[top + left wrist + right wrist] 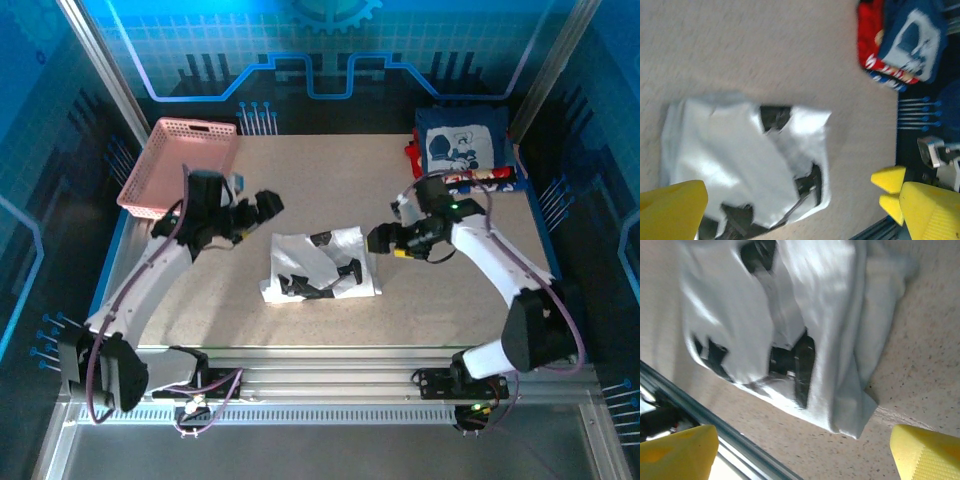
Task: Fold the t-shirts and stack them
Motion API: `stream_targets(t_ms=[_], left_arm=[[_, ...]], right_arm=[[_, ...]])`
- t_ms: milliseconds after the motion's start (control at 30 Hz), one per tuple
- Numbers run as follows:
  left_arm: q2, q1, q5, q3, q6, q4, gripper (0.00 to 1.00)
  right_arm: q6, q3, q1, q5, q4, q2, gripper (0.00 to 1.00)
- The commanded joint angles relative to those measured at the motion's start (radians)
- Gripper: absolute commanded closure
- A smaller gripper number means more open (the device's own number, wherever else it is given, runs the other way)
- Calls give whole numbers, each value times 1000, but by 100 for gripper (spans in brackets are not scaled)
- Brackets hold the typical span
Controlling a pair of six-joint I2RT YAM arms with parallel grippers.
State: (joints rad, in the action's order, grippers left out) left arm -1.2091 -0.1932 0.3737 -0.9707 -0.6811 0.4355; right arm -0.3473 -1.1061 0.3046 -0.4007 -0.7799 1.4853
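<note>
A folded white t-shirt with black print [318, 265] lies in the middle of the table; it also appears as the white shirt [747, 160] in the left wrist view and the white shirt [785, 325] in the right wrist view. At the back right sits a stack with a navy cartoon-print shirt [462, 140] on top of a red shirt [412, 155]; the navy shirt [912, 37] and red shirt [871, 35] show far off. My left gripper [262, 205] hovers open left of the white shirt. My right gripper [382, 240] stands open just right of it, holding nothing.
A pink lattice basket [180, 165] rests at the back left corner. The table's metal front rail [320, 365] runs along the near edge. Blue enclosure walls surround the table.
</note>
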Motion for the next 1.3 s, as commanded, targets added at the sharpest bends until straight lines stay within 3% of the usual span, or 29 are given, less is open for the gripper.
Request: stream_targets(t_ms=[0,267,433,500,600,633,800,1033,1267], left_arm=[[88,8,41,110,-12,-78,1],[219,26,-33,185,21,-24,1],[258,78,-54,180,38,47,1],[274,97,-42,177,39,49,1],[288,101,-35,152,69,47,1],[289,101,-35,139,79,44,1],[268,101,-19,74,120,1,1],[163,101,-1,-21,143,-73,1],[40,101,8,-56,183,-109,1]], right_arm=[[28,1,61,74,73,92,10],[15,-55,127,129,135,330,11],[1,-99,151,216,124,426,17],[-5,-127,153,214,143,454,29],[1,-237,160,224,116,514,66],[6,-281,160,239,101,532,74],[46,-512,137,378,-2,572,96],[174,-854,105,647,-127,597,100],[246,-1174,45,797,-193,727,100]])
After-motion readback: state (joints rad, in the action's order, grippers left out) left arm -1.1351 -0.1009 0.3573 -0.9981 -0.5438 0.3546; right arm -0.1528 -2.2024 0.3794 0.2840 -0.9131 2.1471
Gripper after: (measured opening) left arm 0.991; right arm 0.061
